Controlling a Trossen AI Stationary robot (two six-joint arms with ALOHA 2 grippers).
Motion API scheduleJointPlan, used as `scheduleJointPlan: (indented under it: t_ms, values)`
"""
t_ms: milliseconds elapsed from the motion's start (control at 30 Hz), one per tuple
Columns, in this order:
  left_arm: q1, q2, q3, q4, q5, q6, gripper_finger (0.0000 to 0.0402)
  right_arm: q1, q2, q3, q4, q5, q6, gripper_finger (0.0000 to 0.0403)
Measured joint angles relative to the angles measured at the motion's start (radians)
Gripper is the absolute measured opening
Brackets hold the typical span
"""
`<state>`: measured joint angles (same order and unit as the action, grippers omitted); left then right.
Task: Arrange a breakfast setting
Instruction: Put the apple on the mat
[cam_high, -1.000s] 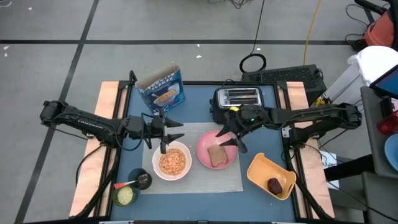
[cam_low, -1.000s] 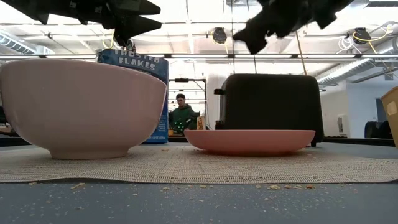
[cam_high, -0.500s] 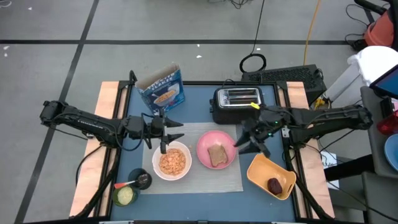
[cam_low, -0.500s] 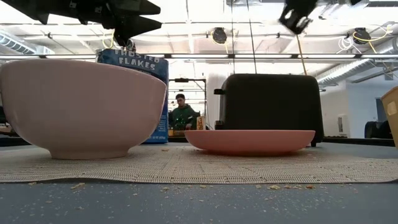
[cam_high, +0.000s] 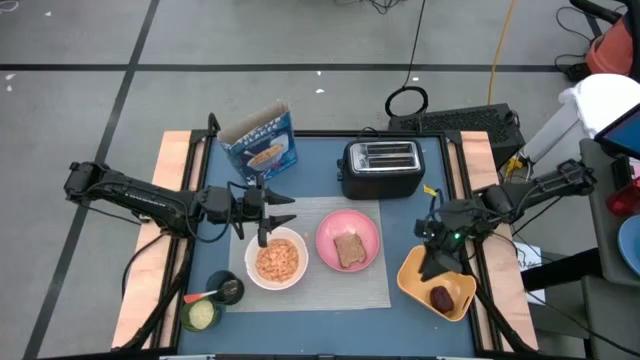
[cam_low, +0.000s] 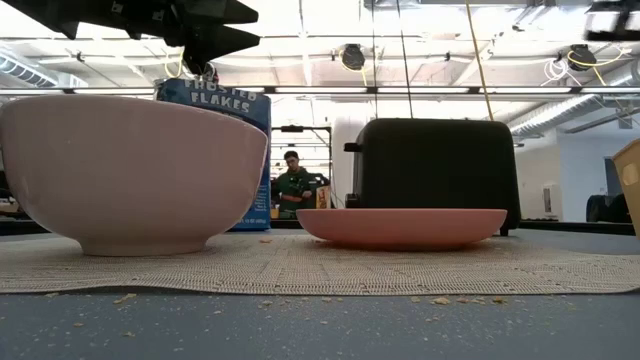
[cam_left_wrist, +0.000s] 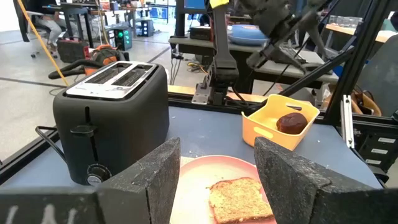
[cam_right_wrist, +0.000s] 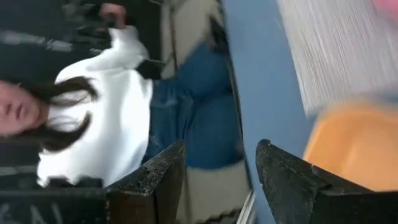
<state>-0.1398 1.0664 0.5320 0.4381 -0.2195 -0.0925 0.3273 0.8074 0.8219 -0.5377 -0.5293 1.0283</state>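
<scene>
A white bowl (cam_high: 277, 259) of cereal and a pink plate (cam_high: 347, 240) stand on the grey mat (cam_high: 320, 290). A brown toast slice (cam_high: 349, 250) lies flat on the plate and also shows in the left wrist view (cam_left_wrist: 241, 198). A dark red fruit (cam_high: 441, 297) lies in the yellow-orange dish (cam_high: 420, 283) at the near right. My left gripper (cam_high: 277, 222) is open and empty, held above the bowl's far rim. My right gripper (cam_high: 430, 268) is open and empty, above the dish's far-left part, just beyond the fruit.
A black toaster (cam_high: 381, 167) and a blue cereal box (cam_high: 260, 145) stand at the back. A small dark cup (cam_high: 229, 288) and a green-filled cup (cam_high: 202, 315) sit near left. A person in a white top (cam_right_wrist: 93, 118) is beside the table.
My right gripper has swung from above the pink plate toward the table's right and near edges, turning as it went, and is now over the yellow-orange dish. The toast stays on the plate.
</scene>
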Motion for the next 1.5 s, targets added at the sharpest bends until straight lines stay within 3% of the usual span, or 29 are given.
scheduleJointPlan:
  t_ms: [300, 600, 1133, 1500]
  values:
    - [0.000, 0.000, 0.000, 0.000, 0.000, -0.003, 0.0211, 0.137, 0.005, 0.000, -0.285, 0.003, 0.415, 0.0187]
    - [0.000, 0.000, 0.000, 0.000, 0.000, -0.003, 0.0212, 0.216, 0.073, 0.000, -0.465, 0.007, 0.613, 0.0187]
    - [0.000, 0.000, 0.000, 0.000, 0.000, 0.003, 0.0211, 0.244, 0.123, -0.086, -0.306, 0.004, 0.607, 0.0188]
    - [0.000, 0.000, 0.000, 0.000, 0.000, 0.003, 0.0211, 0.244, 0.123, -0.144, -0.174, -0.050, 0.548, 0.0215]
